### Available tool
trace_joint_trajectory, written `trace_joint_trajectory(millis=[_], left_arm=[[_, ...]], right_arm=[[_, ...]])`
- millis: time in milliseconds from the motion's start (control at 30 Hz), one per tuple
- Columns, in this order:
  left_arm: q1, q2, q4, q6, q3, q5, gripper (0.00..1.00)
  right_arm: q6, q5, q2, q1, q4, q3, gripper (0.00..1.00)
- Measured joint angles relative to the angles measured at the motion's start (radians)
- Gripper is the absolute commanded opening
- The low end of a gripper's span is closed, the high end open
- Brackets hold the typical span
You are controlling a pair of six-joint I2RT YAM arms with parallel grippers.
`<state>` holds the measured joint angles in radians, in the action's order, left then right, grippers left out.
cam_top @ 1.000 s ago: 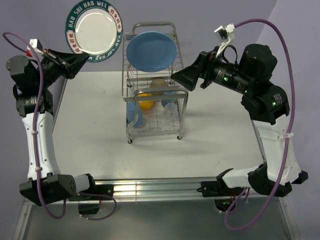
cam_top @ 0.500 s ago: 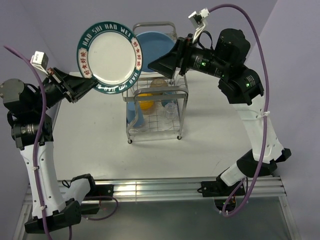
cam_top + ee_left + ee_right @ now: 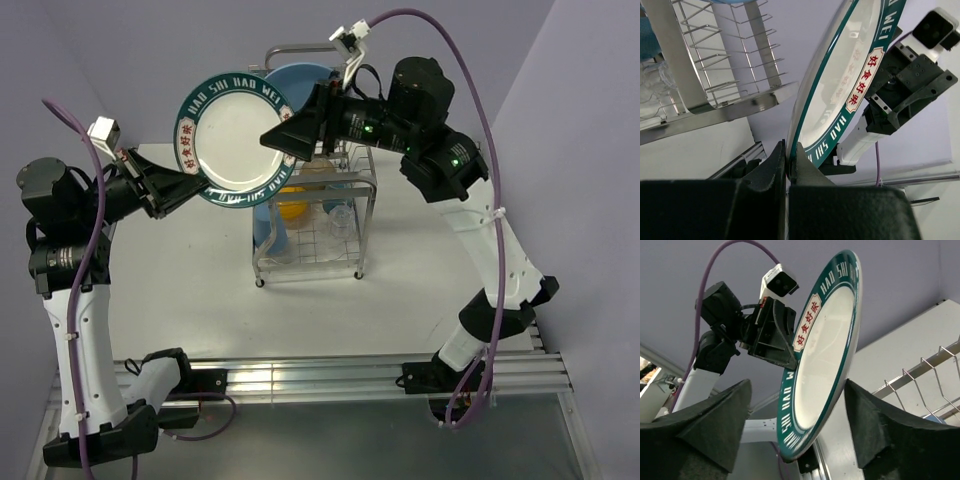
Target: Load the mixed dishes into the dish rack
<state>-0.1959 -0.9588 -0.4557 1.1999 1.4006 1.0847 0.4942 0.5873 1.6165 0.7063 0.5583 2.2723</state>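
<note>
The white plate with the green lettered rim (image 3: 232, 140) is held upright in the air, left of the dish rack (image 3: 262, 262). My left gripper (image 3: 182, 186) is shut on its lower left rim; the left wrist view shows both fingers pinching the plate's edge (image 3: 788, 159). My right gripper (image 3: 277, 140) is open, its fingers (image 3: 705, 425) on either side of the plate's right rim (image 3: 825, 365) and starting to close. The blue plate (image 3: 318, 80) stands in the rack's top tier, partly hidden. A yellow-orange bowl (image 3: 290, 206), a blue cup (image 3: 268, 236) and a clear glass (image 3: 340, 222) sit in the lower tier.
The rack's wire slots (image 3: 725, 85) lie close behind the plate in the left wrist view. The rack's looped handle (image 3: 300, 47) rises behind the right arm. The grey table (image 3: 180, 280) stretches left and in front of the rack.
My left arm has carried the plate right, toward the rack. My right arm has swung left and up, and its open jaws now straddle the plate's rim.
</note>
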Motion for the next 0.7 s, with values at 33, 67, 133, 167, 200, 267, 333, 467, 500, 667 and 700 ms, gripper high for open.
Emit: trace_joint_trajectory(millis=[33, 67, 133, 167, 200, 267, 333, 467, 500, 667, 700], left_arm=[[0.005, 0.001, -0.006, -0.008, 0.000, 0.001, 0.00], [0.008, 0.001, -0.011, -0.011, 0.000, 0.003, 0.00], [0.014, 0.007, -0.019, -0.015, -0.007, 0.012, 0.00], [0.014, 0.011, -0.022, -0.027, -0.012, 0.018, 0.00], [0.015, 0.018, -0.008, -0.047, -0.017, 0.024, 0.00], [0.017, 0.039, 0.004, -0.082, -0.022, 0.011, 0.00], [0.012, 0.049, -0.013, -0.092, -0.036, 0.001, 0.00], [0.016, 0.043, -0.014, -0.108, -0.039, 0.002, 0.25], [0.016, 0.039, -0.016, -0.108, -0.039, 0.002, 0.40], [0.023, 0.027, 0.011, 0.000, -0.065, 0.045, 0.99], [0.023, 0.024, 0.025, 0.023, -0.071, 0.051, 0.99]], right_arm=[[0.000, 0.001, 0.012, 0.005, -0.005, 0.000, 0.73], [0.003, 0.001, 0.023, 0.009, -0.007, 0.000, 0.63], [0.001, -0.002, 0.044, 0.013, -0.009, 0.000, 0.15], [0.000, -0.024, 0.055, 0.014, -0.006, 0.001, 0.00], [0.003, -0.071, 0.064, 0.009, 0.002, 0.001, 0.00], [0.030, -0.069, 0.086, -0.001, 0.016, 0.002, 0.00], [0.029, -0.053, 0.092, -0.002, 0.006, 0.002, 0.00], [-0.018, -0.052, 0.091, 0.000, 0.002, 0.009, 0.00], [-0.028, -0.052, 0.091, 0.001, 0.000, 0.009, 0.00], [-0.136, -0.026, 0.030, 0.011, -0.132, -0.092, 0.00], [-0.151, -0.025, 0.014, 0.011, -0.157, -0.115, 0.00]])
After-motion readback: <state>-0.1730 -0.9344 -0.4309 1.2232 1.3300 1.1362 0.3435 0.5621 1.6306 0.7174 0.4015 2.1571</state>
